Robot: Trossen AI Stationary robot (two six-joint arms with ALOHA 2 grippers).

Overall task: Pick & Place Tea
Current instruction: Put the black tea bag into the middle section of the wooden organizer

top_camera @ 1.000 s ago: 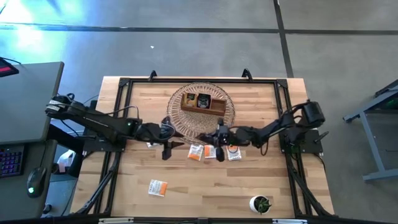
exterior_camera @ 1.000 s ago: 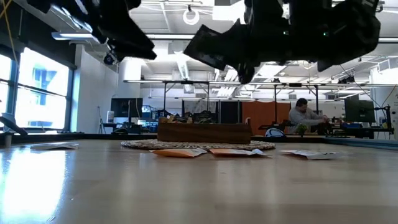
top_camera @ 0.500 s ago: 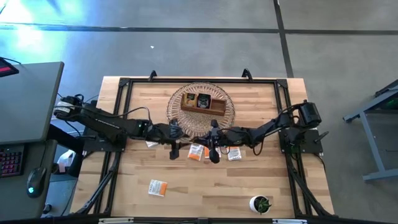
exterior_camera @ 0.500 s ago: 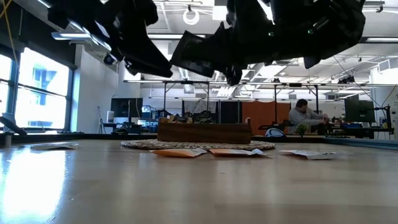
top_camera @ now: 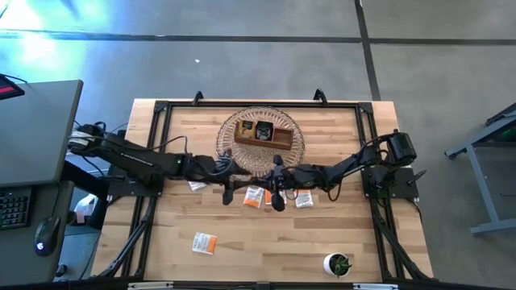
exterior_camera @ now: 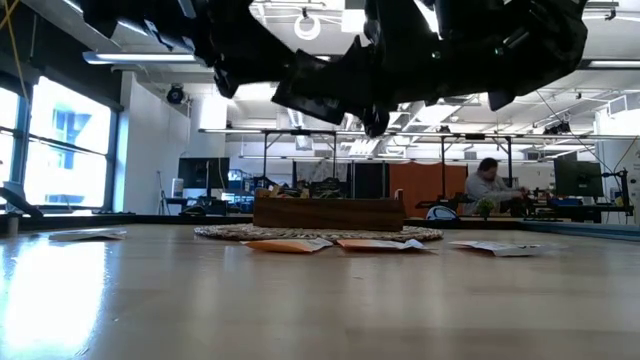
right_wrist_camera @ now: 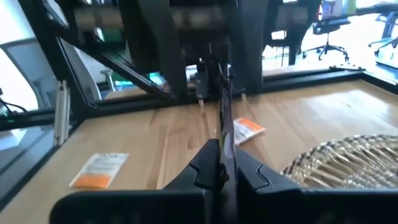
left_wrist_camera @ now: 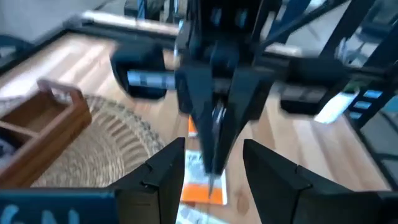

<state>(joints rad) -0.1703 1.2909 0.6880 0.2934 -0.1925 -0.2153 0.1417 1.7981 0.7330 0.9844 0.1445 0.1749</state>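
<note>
High view: right gripper (top_camera: 276, 196) pinching a tea sachet (right_wrist_camera: 225, 118) edge-on; left gripper (top_camera: 226, 190) gaping empty at nine o'clock, facing it.

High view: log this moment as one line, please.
right gripper: jaws shut on sachet, above mid-table | left gripper: jaws open, facing it | tray: on woven mat

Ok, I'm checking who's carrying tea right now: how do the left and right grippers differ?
The left gripper has its fingers spread open and empty; the right gripper has its fingers shut on what looks like a thin sachet, seen edge-on. The left gripper reaches in from the table's left side, the right gripper from its right. Both hang above the loose sachets beside the woven mat, facing each other.
</note>
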